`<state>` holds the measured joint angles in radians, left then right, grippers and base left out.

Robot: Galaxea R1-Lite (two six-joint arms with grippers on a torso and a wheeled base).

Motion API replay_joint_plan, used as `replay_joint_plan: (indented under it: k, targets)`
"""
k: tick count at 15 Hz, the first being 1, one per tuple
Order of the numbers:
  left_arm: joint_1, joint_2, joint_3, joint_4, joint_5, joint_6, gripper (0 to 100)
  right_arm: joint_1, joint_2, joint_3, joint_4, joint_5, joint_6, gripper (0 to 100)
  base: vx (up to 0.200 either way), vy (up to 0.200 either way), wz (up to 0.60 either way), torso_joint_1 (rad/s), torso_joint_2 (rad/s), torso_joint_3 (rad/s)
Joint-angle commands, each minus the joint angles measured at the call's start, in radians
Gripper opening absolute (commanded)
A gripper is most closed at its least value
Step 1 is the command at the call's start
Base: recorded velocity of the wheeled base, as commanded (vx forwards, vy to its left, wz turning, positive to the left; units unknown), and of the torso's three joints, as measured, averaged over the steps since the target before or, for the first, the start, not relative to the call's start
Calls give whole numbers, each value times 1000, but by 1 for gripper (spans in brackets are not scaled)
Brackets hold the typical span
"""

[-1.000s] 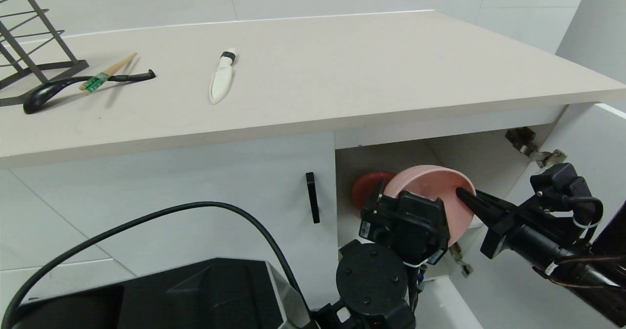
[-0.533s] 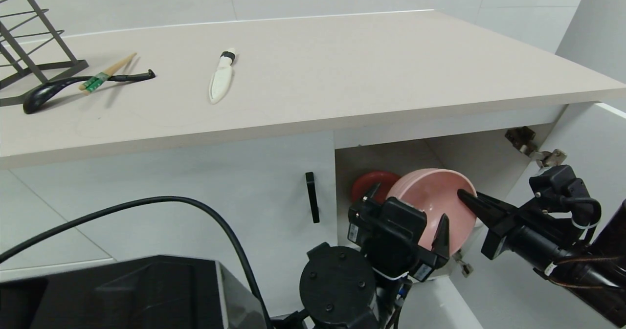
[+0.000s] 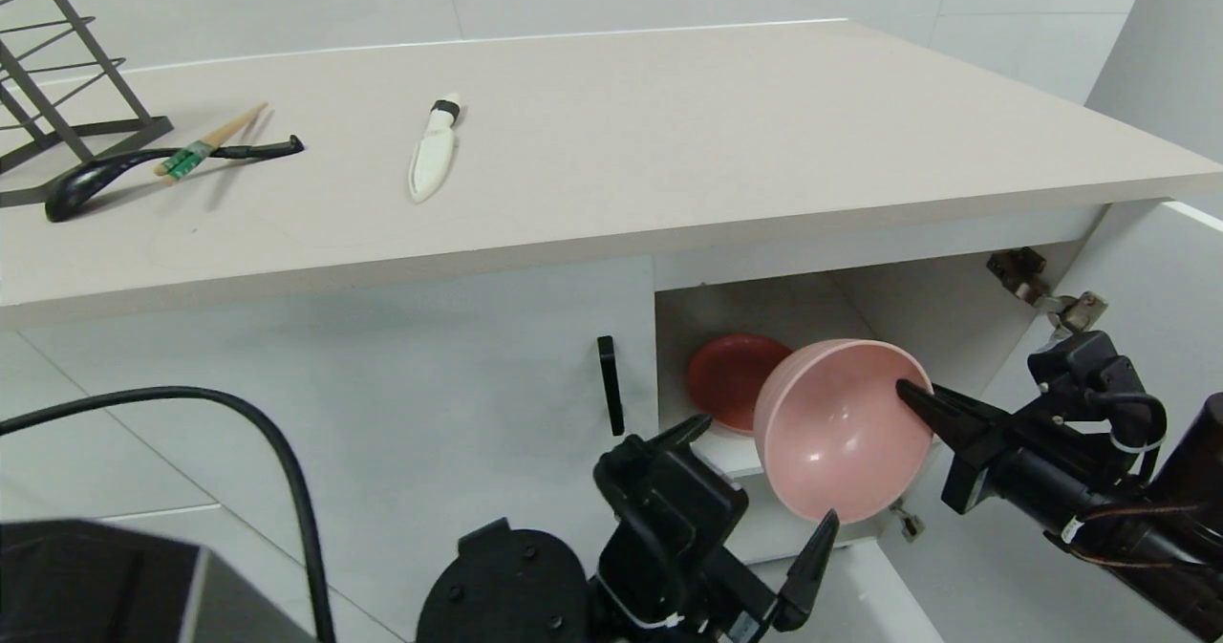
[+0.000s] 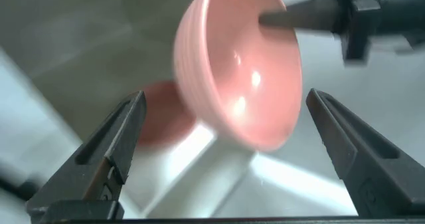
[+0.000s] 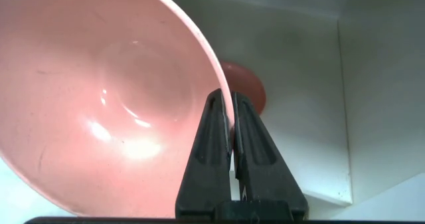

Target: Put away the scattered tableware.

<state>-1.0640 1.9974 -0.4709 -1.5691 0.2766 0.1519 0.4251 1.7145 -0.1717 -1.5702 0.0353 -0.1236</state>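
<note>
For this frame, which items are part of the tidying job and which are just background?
Job: pink bowl, pinched at its rim by the right gripper; red dish inside the open cabinet; black spoon, wooden chopsticks and white knife on the countertop.
Just there: wire rack; black door handle.

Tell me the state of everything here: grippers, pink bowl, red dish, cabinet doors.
pink bowl: held by its rim, tipped on its side
right gripper: shut on pink bowl
left gripper: open, empty
red dish: lying inside cabinet
left door: closed
right door: open
</note>
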Motion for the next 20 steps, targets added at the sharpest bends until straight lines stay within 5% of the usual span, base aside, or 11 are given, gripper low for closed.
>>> replay_joint_plan:
  k: [1, 5, 7, 12, 14, 16, 20]
  targets:
    - [-1, -158, 144, -2, -85, 0, 100, 0, 14, 9, -1, 0, -1, 0, 0, 0, 0, 0, 0, 0]
    - [-1, -351, 370, -2, -91, -94, 100, 0, 20, 12, -1, 0, 35, 0, 0, 0, 0, 0, 0, 0]
    - [-1, -451, 465, -2, -91, -94, 100, 0, 27, 17, -1, 0, 45, 0, 0, 0, 0, 0, 0, 0]
    - [41, -701, 471, -2, -85, -87, 100, -25, 126, 41, -1, 0, 113, 0, 0, 0, 0, 0, 0, 0]
    - [108, -813, 471, 54, -76, -89, 100, -34, 148, 37, -1, 0, 187, 0, 0, 0, 0, 0, 0, 0]
    - [188, -911, 471, 210, -79, -91, 100, -34, 149, 38, -1, 0, 220, 0, 0, 0, 0, 0, 0, 0]
    - [457, -1131, 471, 492, -91, -94, 100, -31, 120, -12, -1, 0, 323, 0, 0, 0, 0, 0, 0, 0]
